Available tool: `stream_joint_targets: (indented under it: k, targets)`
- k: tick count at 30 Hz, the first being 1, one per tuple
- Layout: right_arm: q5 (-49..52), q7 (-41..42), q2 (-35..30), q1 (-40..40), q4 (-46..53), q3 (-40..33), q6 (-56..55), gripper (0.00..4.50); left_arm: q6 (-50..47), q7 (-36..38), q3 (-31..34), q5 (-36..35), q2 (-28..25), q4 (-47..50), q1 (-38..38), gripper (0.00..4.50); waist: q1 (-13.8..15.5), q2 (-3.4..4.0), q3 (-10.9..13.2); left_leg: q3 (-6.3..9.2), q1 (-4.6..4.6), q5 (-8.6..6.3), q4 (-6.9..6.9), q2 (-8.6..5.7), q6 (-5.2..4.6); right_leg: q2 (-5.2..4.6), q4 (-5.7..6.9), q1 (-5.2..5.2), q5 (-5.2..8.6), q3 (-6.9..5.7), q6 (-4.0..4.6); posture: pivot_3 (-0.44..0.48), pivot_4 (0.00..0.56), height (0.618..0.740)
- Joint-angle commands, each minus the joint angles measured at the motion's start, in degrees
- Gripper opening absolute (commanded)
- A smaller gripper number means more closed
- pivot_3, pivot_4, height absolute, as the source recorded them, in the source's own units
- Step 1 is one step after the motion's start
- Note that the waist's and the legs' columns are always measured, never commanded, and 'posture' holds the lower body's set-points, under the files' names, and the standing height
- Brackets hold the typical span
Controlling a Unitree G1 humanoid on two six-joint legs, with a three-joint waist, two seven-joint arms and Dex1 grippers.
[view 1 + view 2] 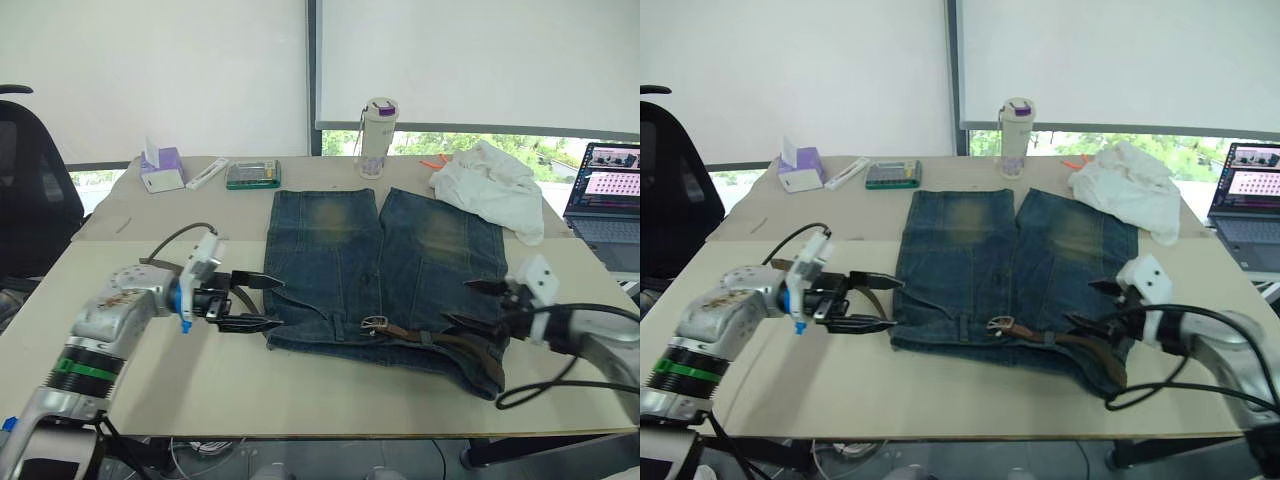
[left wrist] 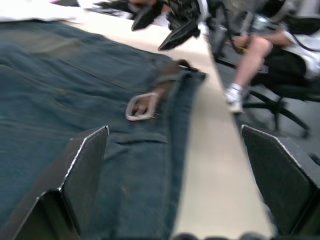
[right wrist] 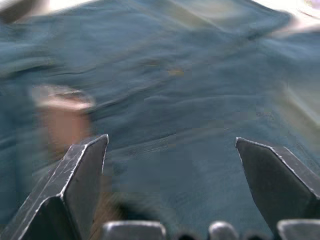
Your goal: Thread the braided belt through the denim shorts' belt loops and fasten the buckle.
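The denim shorts lie flat on the table with the waistband toward me. Along the waistband's right half lies the braided belt, dark brown, its silver buckle near the waistband's middle. A belt loop shows just before the buckle in the left wrist view. My left gripper is open at the shorts' left waistband corner, empty. At the shorts' right edge my right gripper stands open, above the belt's right end, holding nothing.
A white cloth, a bottle, a green case, a tissue box and a laptop stand along the back and right. A black chair is at the left. A seated person's leg shows beyond the table.
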State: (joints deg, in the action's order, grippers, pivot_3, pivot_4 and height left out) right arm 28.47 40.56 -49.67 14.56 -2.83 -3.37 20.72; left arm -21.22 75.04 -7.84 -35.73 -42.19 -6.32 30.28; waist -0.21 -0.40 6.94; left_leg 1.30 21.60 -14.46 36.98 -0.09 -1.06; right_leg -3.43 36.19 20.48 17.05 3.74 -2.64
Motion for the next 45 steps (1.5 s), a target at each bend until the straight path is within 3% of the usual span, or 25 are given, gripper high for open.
stream_joint_targets:
  k: [1,4,9,12,15,23,26,31,36,40,45]
  targets:
    - [-2.5,-9.1,3.5,5.2,-7.9,-4.6,4.1,4.47,-0.1,-4.8,1.9,2.3,1.6,5.0,-1.1,4.50,0.1,0.02,0.0,0.00,0.03,0.00,0.00,0.00,0.00,-0.02,0.03,0.01,0.00,0.01,0.00,0.000,0.150,0.740]
    - [-4.0,-16.8,6.0,9.3,-16.5,-8.2,8.1,4.47,-1.2,-8.0,2.2,3.1,3.1,9.1,-3.4,4.50,0.1,0.05,0.0,0.01,0.07,0.01,-0.04,0.01,0.01,-0.04,0.11,0.03,-0.01,0.01,0.02,0.000,0.150,0.740]
    - [-6.4,-20.0,7.1,12.5,-23.7,-9.1,13.8,4.47,-2.7,-9.5,1.7,4.5,3.1,13.5,-5.7,4.50,-0.2,0.06,0.0,0.01,0.08,0.01,-0.06,0.02,0.01,-0.05,0.09,0.02,-0.02,0.03,0.02,0.000,0.150,0.740]
    - [-4.8,-17.0,8.0,13.5,-24.0,-9.1,18.3,4.47,-3.2,-9.7,2.0,4.8,3.1,14.1,-5.8,4.50,-0.6,0.11,-0.1,0.00,0.05,0.01,-0.08,0.03,0.01,-0.02,0.02,0.02,-0.02,0.06,0.02,0.000,0.150,0.740]
    - [-1.3,-8.9,8.3,12.1,-16.4,-6.4,23.7,4.47,-2.8,-8.6,1.9,6.0,2.0,14.0,-6.5,4.50,-1.1,0.12,-0.1,-0.01,0.00,0.01,-0.10,0.06,0.01,0.04,0.02,-0.01,-0.02,0.07,0.03,0.000,0.150,0.740]
    - [-8.7,-5.2,9.7,13.0,-17.7,-1.7,16.7,4.47,-1.2,-8.2,2.2,7.4,2.4,12.4,-7.5,4.50,-1.6,0.11,-0.1,0.00,-0.05,0.01,-0.12,0.06,0.01,0.04,0.02,-0.05,-0.02,0.06,0.03,0.000,0.150,0.740]
    - [-14.1,-5.7,9.4,13.3,-19.7,1.6,11.9,3.69,-0.4,-8.3,2.4,8.2,2.6,11.9,-7.7,4.50,-2.2,0.09,-0.1,-0.02,-0.11,0.01,-0.12,0.05,0.01,0.04,0.00,-0.07,-0.02,0.08,0.03,0.000,0.150,0.740]
    - [-19.5,-9.3,11.6,15.0,-23.1,3.3,8.4,1.89,1.1,-9.1,2.9,9.4,3.2,11.0,-7.6,4.50,-2.3,0.06,-0.1,-0.02,-0.21,0.00,-0.14,0.06,0.01,0.04,0.00,-0.13,-0.02,0.09,0.03,0.000,0.150,0.740]
    - [-18.7,-17.3,18.1,18.8,-26.4,-0.8,10.6,0.16,2.0,-10.0,3.2,10.4,3.7,10.5,-7.6,4.50,-2.3,-0.18,-0.2,-0.01,-0.26,0.00,-0.14,0.07,0.02,0.01,0.03,-0.16,-0.02,0.11,0.03,0.000,0.150,0.740]
    - [-15.8,-25.4,24.6,22.8,-28.8,-7.4,11.8,0.02,3.0,-11.0,4.2,11.3,4.1,9.8,-7.1,4.50,-2.5,-0.25,-0.3,-0.01,-0.29,0.00,-0.16,0.10,0.03,-0.02,0.04,-0.14,-0.03,0.16,0.05,0.000,0.150,0.740]
    - [-13.0,-42.9,30.3,32.5,-43.8,-18.8,2.5,0.02,5.2,-14.6,5.2,13.8,5.1,6.1,-4.0,4.50,-2.5,-0.25,-0.3,-0.01,-0.32,0.00,-0.25,0.09,0.04,-0.03,0.27,-0.09,-0.05,0.18,0.07,0.000,0.150,0.740]
